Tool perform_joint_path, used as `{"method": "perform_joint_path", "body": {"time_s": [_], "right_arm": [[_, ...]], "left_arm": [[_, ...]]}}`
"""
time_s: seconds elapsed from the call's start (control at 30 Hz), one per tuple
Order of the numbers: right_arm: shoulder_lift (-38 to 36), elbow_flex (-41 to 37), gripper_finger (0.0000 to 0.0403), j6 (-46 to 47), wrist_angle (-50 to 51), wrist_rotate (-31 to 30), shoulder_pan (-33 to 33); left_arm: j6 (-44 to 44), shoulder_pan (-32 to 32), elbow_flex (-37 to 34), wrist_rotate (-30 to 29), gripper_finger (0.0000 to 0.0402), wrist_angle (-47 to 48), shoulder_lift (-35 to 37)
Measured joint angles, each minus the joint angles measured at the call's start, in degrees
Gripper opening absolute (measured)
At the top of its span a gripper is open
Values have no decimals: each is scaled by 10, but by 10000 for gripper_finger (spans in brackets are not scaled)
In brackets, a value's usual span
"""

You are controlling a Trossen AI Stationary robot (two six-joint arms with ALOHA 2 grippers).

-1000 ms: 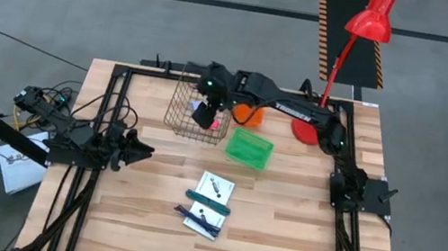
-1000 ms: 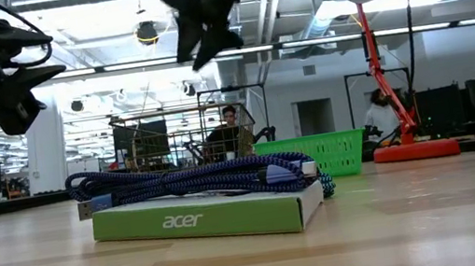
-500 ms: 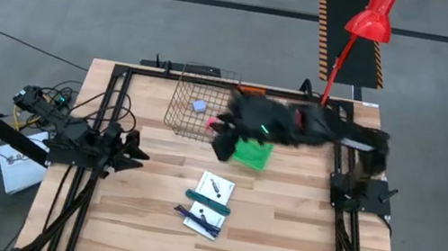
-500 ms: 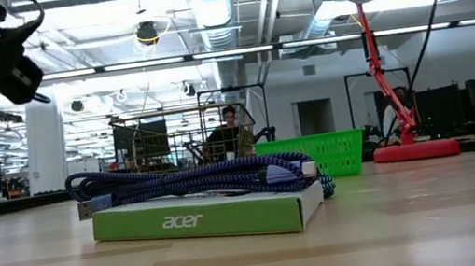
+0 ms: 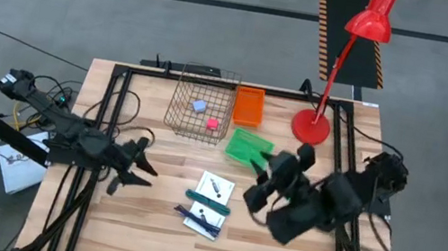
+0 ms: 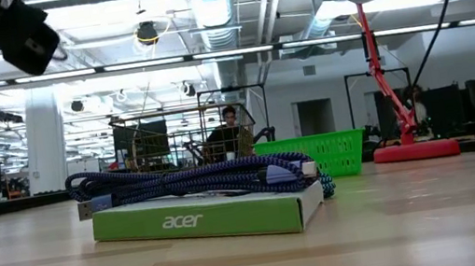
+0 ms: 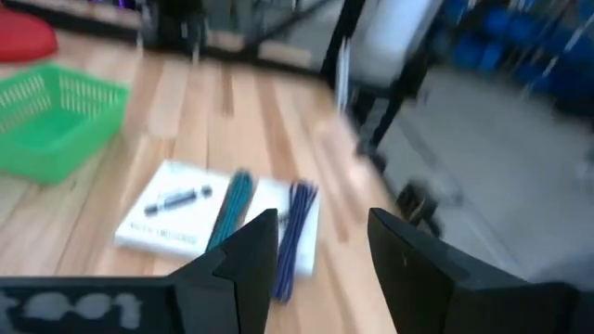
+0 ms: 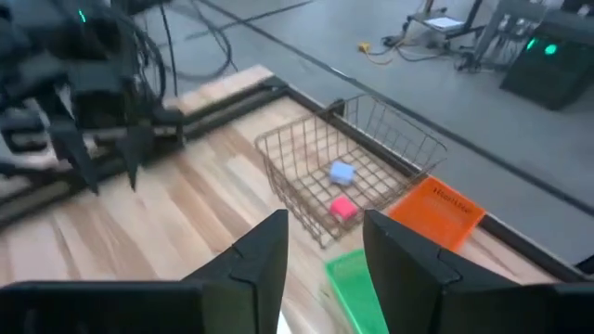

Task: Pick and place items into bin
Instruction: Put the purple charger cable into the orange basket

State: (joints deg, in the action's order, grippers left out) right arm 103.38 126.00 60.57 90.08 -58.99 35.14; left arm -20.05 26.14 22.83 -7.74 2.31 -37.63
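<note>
While both arms off it, wire basket (image 5: 202,104) with lilac cube (image 5: 199,105), pink cube (image 5: 212,124).

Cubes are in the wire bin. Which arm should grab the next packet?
Probably the left. Its open gripper points at the packets with clear wood between. The right gripper, also open and empty, sits about as near, beside the green basket.
</note>
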Motion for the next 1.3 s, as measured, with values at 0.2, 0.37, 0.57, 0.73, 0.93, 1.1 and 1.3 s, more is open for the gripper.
{"method": "perform_joint_path", "body": {"time_s": [0.2, 0.37, 0.57, 0.73, 0.93, 1.1, 1.3], "right_arm": [[-25, -66, 131, -10, 0, 5, 6], [-50, -100, 126, -22, 0, 22, -5], [-64, -103, 129, -75, -1, 51, -21], [-73, -103, 141, -133, -1, 73, -23], [-78, -103, 161, -190, -1, 110, -19], [-80, -103, 174, -206, -1, 120, -17], [-79, -103, 180, -232, -1, 127, -18]], "left_arm": [[14, 0, 103, 44, 158, 101, -163], [39, 10, 167, 93, 158, 112, -273], [75, 14, 236, 84, 158, 111, -392], [75, 11, 281, 79, 158, 120, -479], [72, 11, 323, 63, 158, 153, -561], [61, 11, 344, 30, 158, 157, -602], [60, 11, 352, -4, 158, 168, -615]]}}
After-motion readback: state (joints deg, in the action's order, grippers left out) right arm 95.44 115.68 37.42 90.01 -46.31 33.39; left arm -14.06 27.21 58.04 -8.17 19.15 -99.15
